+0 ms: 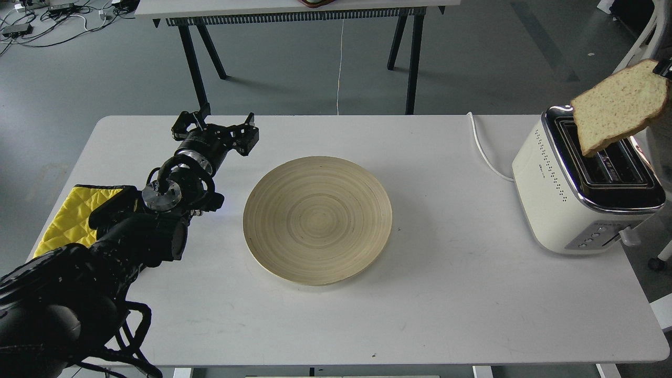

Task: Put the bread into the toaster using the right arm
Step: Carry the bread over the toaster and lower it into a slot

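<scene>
While the bread (619,113) hangs tilted over the toaster (583,184), only a sliver of the right gripper (665,67) shows at its top corner. I cannot tell that gripper's finger spread. The left gripper (215,131) hovers empty with fingers spread wide.

Plate (317,220) mid-table (446,315) — toaster (583,189) at right edge, bread (619,107) above it
</scene>
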